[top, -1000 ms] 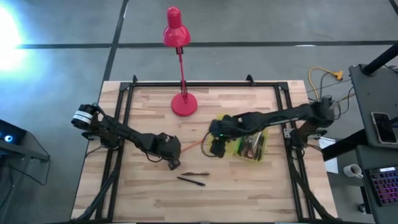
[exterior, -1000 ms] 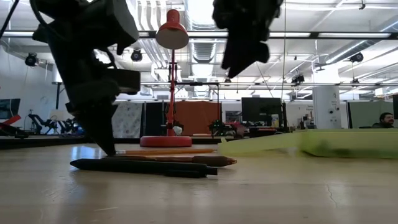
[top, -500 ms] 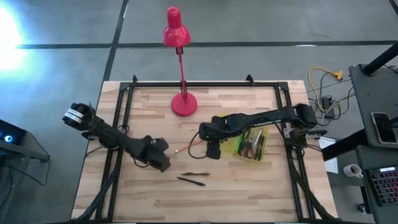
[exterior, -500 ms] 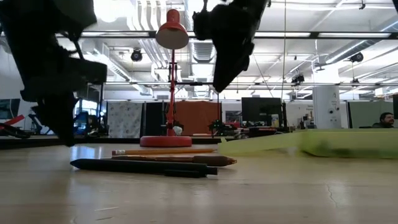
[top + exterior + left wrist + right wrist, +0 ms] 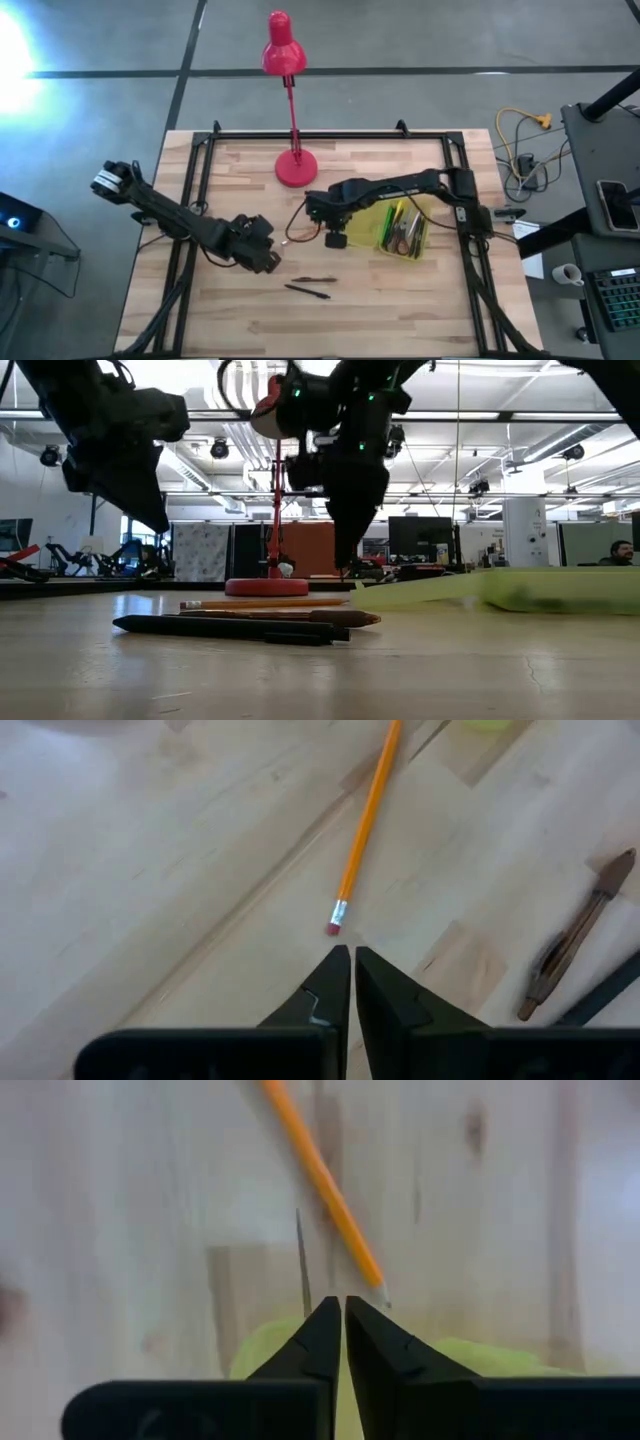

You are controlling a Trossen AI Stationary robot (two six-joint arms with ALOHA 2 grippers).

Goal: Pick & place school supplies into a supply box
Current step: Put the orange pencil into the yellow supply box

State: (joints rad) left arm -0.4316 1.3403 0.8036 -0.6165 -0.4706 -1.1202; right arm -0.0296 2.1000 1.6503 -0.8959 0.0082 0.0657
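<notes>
An orange pencil [image 5: 297, 236] lies flat on the wooden table between my two grippers, eraser end [image 5: 333, 928] toward the left one. My left gripper [image 5: 268, 262] hovers shut above the table [image 5: 155, 525], its tips just short of the eraser. My right gripper [image 5: 335, 240] points down, shut and holding nothing [image 5: 343, 1302], with the pencil's sharpened tip [image 5: 381, 1296] just beside its fingertips. A brown pen [image 5: 313, 280] and a black pen [image 5: 306, 291] lie side by side nearer the front edge. The yellow-green supply box [image 5: 403, 230] lies open at the right with supplies in it.
A red desk lamp stands on its round base [image 5: 296, 168] at the table's far middle, behind the pencil. A black frame [image 5: 200, 170] borders the table's left, far and right sides. Bare wood lies along the front edge and at the left.
My left gripper has lifted off the table beside the pens and drawn back a little toward the table's left edge. My right gripper has gone toward the left edge and come down near the pencil's tip. Pencil and pens have stayed where they were.
</notes>
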